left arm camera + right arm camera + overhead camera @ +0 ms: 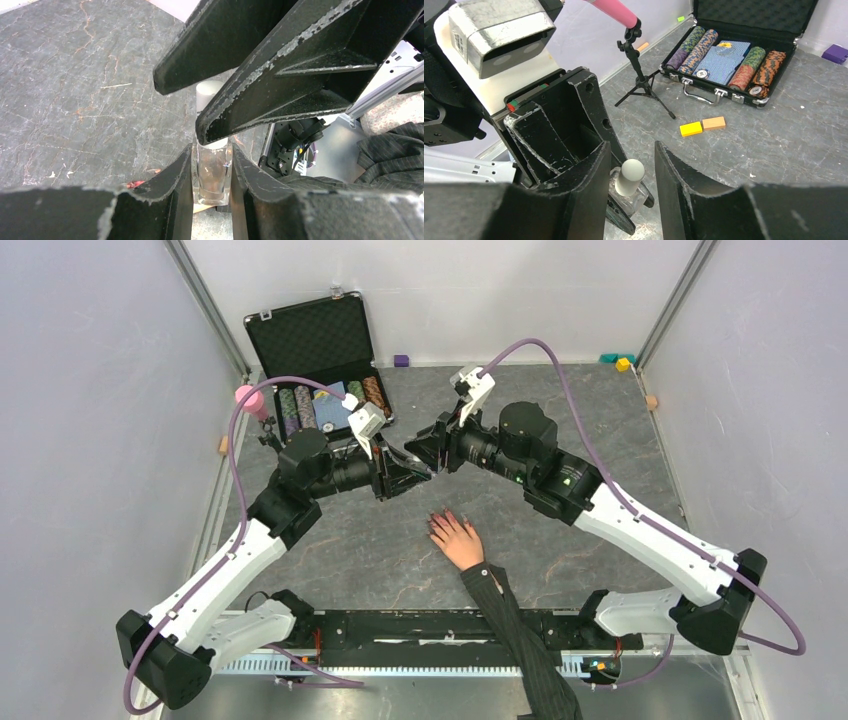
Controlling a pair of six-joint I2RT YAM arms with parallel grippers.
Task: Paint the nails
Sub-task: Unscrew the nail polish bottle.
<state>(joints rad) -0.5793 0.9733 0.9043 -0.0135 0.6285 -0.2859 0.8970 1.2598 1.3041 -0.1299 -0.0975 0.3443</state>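
Near the middle of the counter point(380, 540), logged the nails point(436, 524): small, reddish-pink, glossy, on a pale hand point(460, 543) laid flat, palm down, fingertips toward the far side. Noted a dark pinstriped sleeve point(520, 635) running back from the wrist to the near edge, between the two arm bases.

Just beyond the fingertips, found both arms' tips meeting. Recorded left jaws clamped on a small clear bottle point(212, 172), glass pressed on both sides, bottle upright. Recorded right jaws parted, straddling the bottle's white cap point(629, 176), with a gap either side of it in the right wrist view.

Farther out, entered:
- an open black case point(310, 335) of poker chips at the far left, lid up
- a small tripod point(642, 82) with a pink top, beside the case
- a yellow block point(691, 129) and a tan block point(714, 123), touching end to end in front of the case
- a purple block point(401, 360) by the far wall
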